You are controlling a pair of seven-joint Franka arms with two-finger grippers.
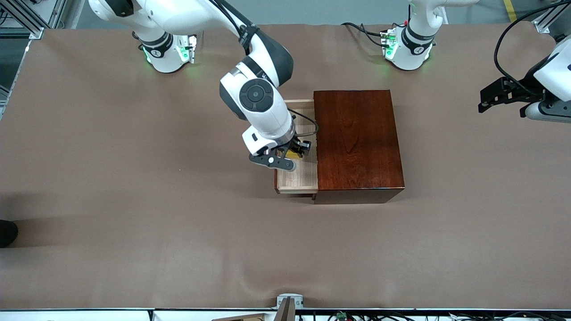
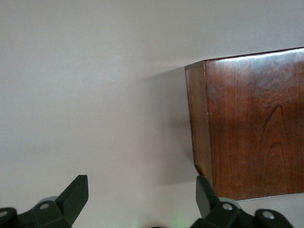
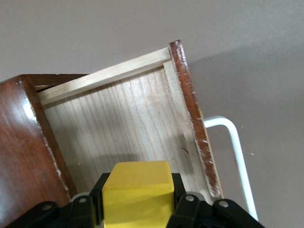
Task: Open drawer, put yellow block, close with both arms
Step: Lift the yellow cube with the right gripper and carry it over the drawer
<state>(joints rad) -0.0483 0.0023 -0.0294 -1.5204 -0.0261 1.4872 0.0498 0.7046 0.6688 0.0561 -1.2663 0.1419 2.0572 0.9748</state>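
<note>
The yellow block sits clamped in my right claw, its fingers pressed against two of its side faces, and I hold it up in the air over the open drawer. The drawer is pulled out of the cabinet toward the right arm's end of the counter, and its pale wood floor lies bare under the block. In my right wrist view I see the drawer's dark reddish front running along one edge of the tray, scuffed pale along its top, with the white bar handle curving off its outer face. The cabinet's glossy side rises at the tray's inner end. The cabinet itself stands near the middle of the counter, somewhat closer to the edge where our bases stand than to the edge nearest the front camera. My left claw waits in the air over the counter's edge at the left arm's end, well apart from the cabinet, its fingers spread wide with nothing between them. From my left wrist view I look down on the cabinet's top and one narrow end face, with plain counter beside it.
</note>
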